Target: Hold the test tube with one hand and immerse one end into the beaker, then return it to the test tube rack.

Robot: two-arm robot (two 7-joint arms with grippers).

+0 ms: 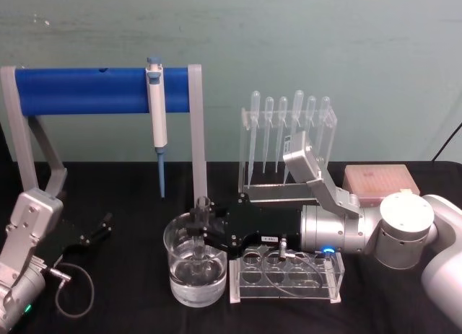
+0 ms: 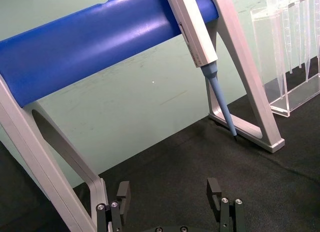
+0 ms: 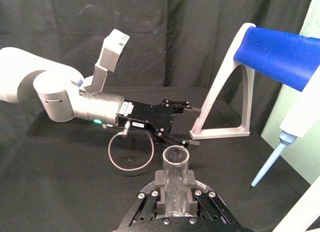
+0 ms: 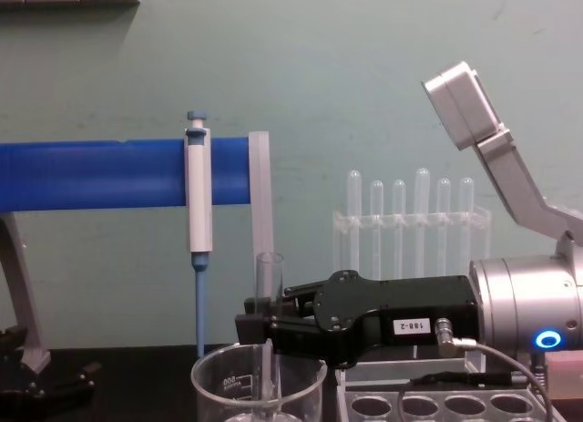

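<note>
The right black two-fingered tool (image 1: 207,231) is clenched on the clear glass test tube (image 1: 201,222), holding it upright over the middle of the wide clear glass beaker (image 1: 177,276). The tube's rounded end sits inside the beaker and looks to be under the water line. The dip seems made, so the step in hand calls for a straight vertical lift until the tube's end clears the beaker rim, with no tilt or sideways drift while glass is inside glass. Only then should it travel toward the clear acrylic rack with round holes (image 1: 317,289), just beside the beaker on the right. Behind the beaker, the grey leg of the blue-barred stand (image 1: 196,132) and the white-and-blue micropipette (image 1: 157,110) crowd the far side. The room above the beaker is open. The left black tool (image 1: 97,231), released, rests over the black bench (image 1: 130,305), well apart from the beaker on its left.
</note>
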